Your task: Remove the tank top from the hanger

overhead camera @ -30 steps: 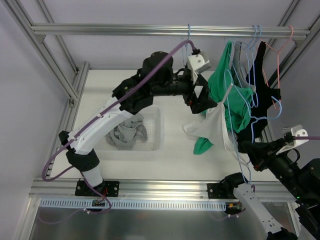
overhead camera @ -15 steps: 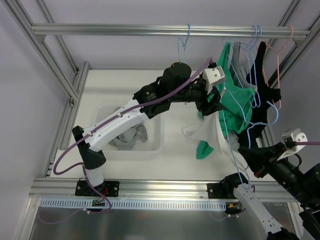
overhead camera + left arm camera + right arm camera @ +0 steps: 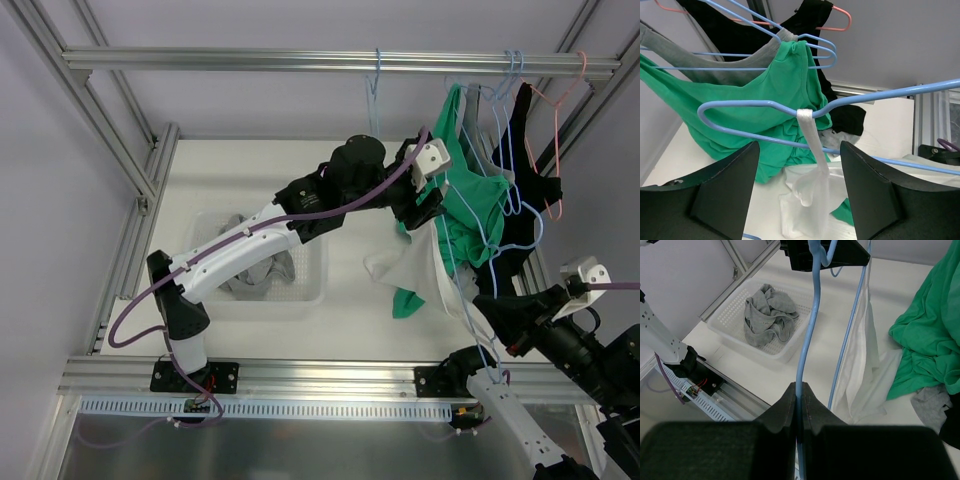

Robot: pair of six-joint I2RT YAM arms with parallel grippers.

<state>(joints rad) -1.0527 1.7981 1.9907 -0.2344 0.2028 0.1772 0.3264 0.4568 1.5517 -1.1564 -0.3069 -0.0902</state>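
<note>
The white tank top [image 3: 806,207] hangs by one thin strap [image 3: 807,131] looped over the upper-left end of a blue hanger [image 3: 750,104], its body bunched below and reaching the table [image 3: 345,325]. The top external view shows it as a pale sheet beside a green garment [image 3: 468,205], right of centre.

The left gripper [image 3: 797,147] hovers just short of the strap, its two dark fingers [image 3: 727,187] spread wide on either side of it and touching nothing. Only the left wrist view makes that gap clear; from above the gripper head hides its fingers against the green cloth.

The right gripper [image 3: 800,390] is clamped on the hanger's blue wire, which rises tilted from between its closed fingers. This grip is plain in the right wrist view, while from above the contact sits low at the right and is hard to make out.

A white basket [image 3: 312,232] stands on the table to the left, holding a crumpled grey garment [image 3: 766,315].

Behind the green garment hang a grey top [image 3: 742,70] and black clothing [image 3: 527,150] on other blue hangers and a pink hanger [image 3: 840,19]. Their shapes overlap and their lower edges are hidden.
</note>
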